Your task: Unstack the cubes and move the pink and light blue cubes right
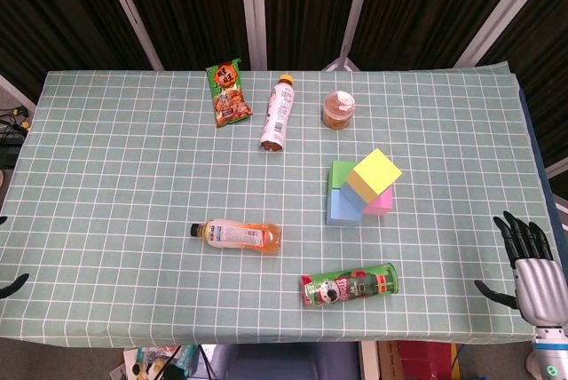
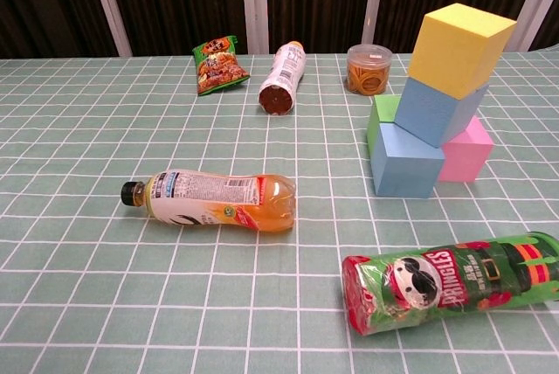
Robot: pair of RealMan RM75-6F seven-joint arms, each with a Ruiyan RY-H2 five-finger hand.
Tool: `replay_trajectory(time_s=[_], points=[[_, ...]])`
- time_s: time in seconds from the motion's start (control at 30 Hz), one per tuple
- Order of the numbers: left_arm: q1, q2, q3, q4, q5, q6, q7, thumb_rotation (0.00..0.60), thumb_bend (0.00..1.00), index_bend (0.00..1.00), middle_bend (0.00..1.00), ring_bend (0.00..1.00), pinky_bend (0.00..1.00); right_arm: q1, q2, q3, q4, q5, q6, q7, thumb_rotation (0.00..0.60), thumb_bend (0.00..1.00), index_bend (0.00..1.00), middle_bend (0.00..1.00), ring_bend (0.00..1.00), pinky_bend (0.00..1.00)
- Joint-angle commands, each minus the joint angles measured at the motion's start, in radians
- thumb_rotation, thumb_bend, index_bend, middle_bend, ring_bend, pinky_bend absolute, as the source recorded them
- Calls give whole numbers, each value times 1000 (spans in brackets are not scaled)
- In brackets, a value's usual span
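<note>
Centrally, right of the table's middle, stood a cube stack: one yellow cube (image 2: 460, 38) atop a tilted light blue cube (image 2: 439, 112), over another blue cube (image 2: 407, 161), one pink cube (image 2: 465, 150) and one green cube (image 2: 381, 113). They looked light, foam-like, best gripped by opposite flat faces. The right hand (image 1: 532, 272) hovered spread, empty; the left hand (image 1: 11, 285) barely showed.

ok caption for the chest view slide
Foam cube stack, yellow cube on top, stands untouched behind a Pringles can and an orange drink bottle.
</note>
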Motion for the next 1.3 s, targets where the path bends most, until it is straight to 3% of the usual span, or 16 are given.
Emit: replay_trajectory(time_s=[0.03, 0.23, 0.37, 0.63, 0.97, 1.3], points=[[0, 1, -2, 2, -4, -1, -2, 600, 151, 185, 0, 0, 0, 12, -6, 5, 0, 0, -13, 26, 600, 79, 20, 16, 63, 0], [-7, -4, 1, -3, -6, -16, 19, 600, 151, 186, 0, 0, 0, 116, 11, 28, 8, 14, -172, 159, 600, 80, 20, 16, 63, 0], [-8, -12, 2, -7, 1, -11, 42, 600, 151, 185, 0, 0, 0, 212, 12, 71, 25, 63, -309, 221, 600, 80, 20, 15, 63, 0], [-8, -17, -5, -11, -18, -11, 60, 600, 151, 185, 0, 0, 0, 360, -54, 140, 73, 197, -544, 320, 600, 78, 20, 15, 14, 0], [-6, -17, -10, -10, -32, -9, 64, 600, 151, 185, 0, 0, 0, 451, -197, 187, 179, 312, -623, 257, 600, 80, 20, 15, 1, 0], [-3, -26, -13, -17, -41, -1, 98, 600, 151, 186, 0, 0, 0, 511, -263, 200, 253, 362, -694, 241, 600, 79, 20, 15, 1, 0]])
